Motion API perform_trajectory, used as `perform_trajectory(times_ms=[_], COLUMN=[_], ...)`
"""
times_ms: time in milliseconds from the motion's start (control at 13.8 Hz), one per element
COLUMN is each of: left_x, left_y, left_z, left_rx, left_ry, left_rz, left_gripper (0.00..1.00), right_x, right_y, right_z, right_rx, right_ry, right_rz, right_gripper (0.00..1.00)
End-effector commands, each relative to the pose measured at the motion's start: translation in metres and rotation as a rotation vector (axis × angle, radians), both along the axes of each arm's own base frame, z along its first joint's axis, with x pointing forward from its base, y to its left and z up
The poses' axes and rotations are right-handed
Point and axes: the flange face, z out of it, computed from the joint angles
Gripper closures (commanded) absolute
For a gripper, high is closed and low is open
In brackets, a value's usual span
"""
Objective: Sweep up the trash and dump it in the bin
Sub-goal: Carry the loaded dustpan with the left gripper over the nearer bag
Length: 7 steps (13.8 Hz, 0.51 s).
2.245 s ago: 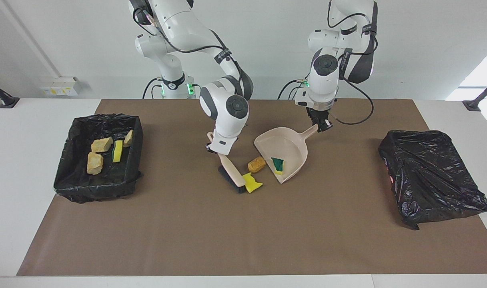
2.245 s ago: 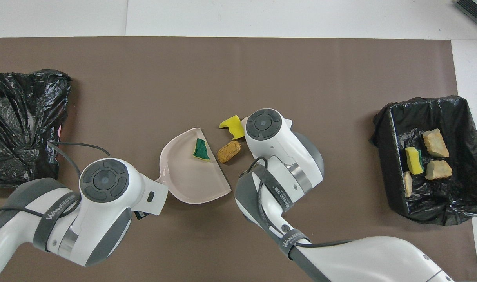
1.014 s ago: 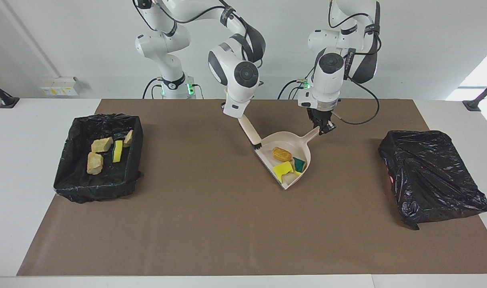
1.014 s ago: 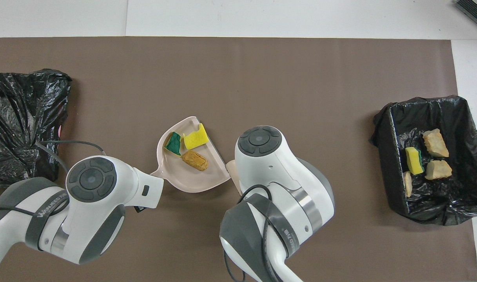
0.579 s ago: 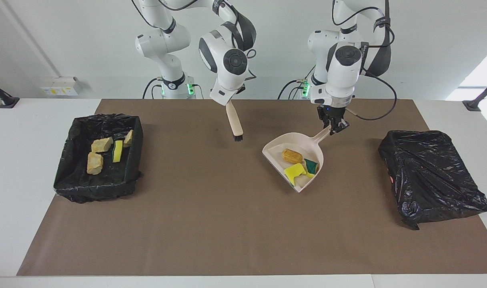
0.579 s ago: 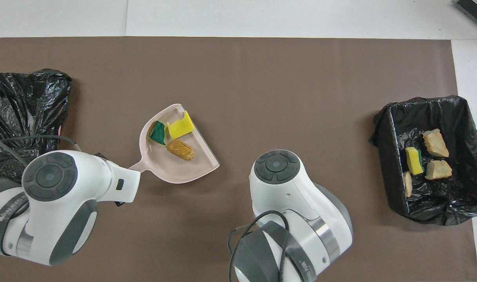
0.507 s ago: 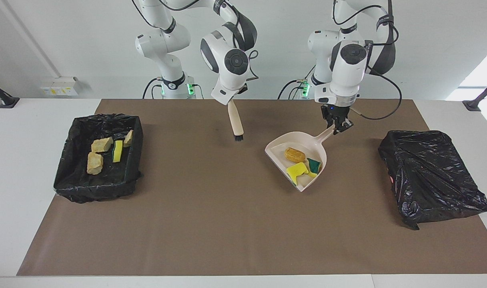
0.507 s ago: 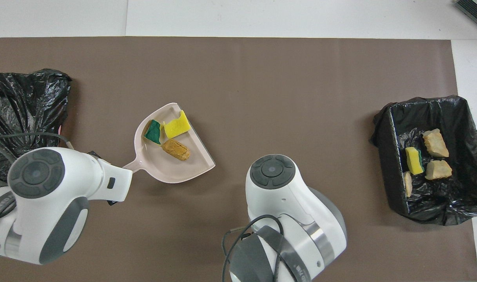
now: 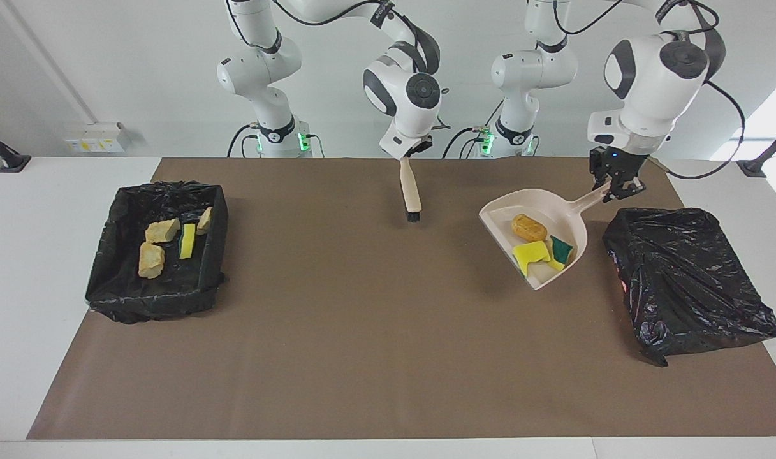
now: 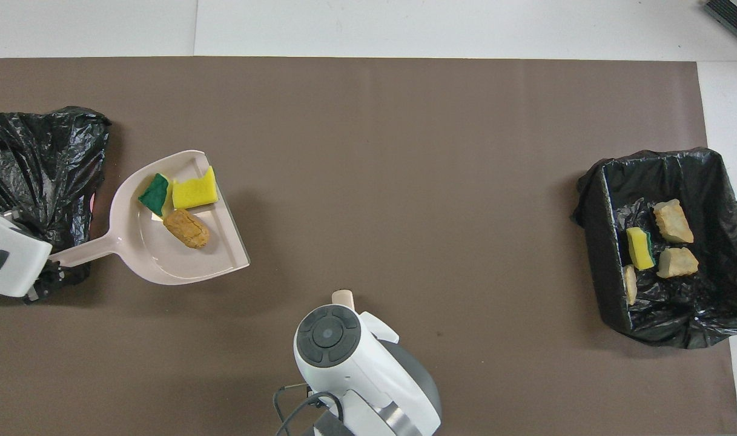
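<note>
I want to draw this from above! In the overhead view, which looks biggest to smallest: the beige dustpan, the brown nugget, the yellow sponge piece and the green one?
1. Beige plastic dustpan, by far.
2. Plain yellow sponge chunk and brown oval nugget: too alike to rank.
3. Green-topped sponge wedge, smallest.

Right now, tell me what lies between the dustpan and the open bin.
Only bare brown mat between dustpan and open bin, overhead view; the brush hangs above it.

Facing camera high, looks across table toward robots; overhead camera steeply down; both share brown mat (image 9: 362,331)
</note>
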Motion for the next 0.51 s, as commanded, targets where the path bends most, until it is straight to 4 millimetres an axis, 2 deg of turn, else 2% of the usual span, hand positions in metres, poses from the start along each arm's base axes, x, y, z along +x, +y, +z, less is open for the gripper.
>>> perform_trajectory(times_ms=[0, 145, 362, 435], left_x=[0.027, 0.045, 0.046, 0.045], left_y=[0.054, 0.096, 0.145, 0.157], left_z=[0.018, 0.032, 0.043, 0.043], left_rx=[-0.029, -0.020, 0.008, 0.013], left_ry=[0.016, 0.007, -0.006, -0.008], left_rz=[-0.053, -0.069, -0.100, -0.102], left_gripper=[1.00, 1.00, 1.00, 1.00], right_x=[0.000, -0.001, -0.010, -0.009], right_y=[0.007, 0.005, 0.017, 0.017], right_z=[-0.008, -0.011, -0.025, -0.023], right_rx=[0.001, 0.001, 0.011, 0.005], right_ry=[0.004, 0.002, -0.023, -0.015], right_rz=[-0.058, -0.066, -0.083, -0.083], right_gripper=[1.00, 1.00, 1.00, 0.77])
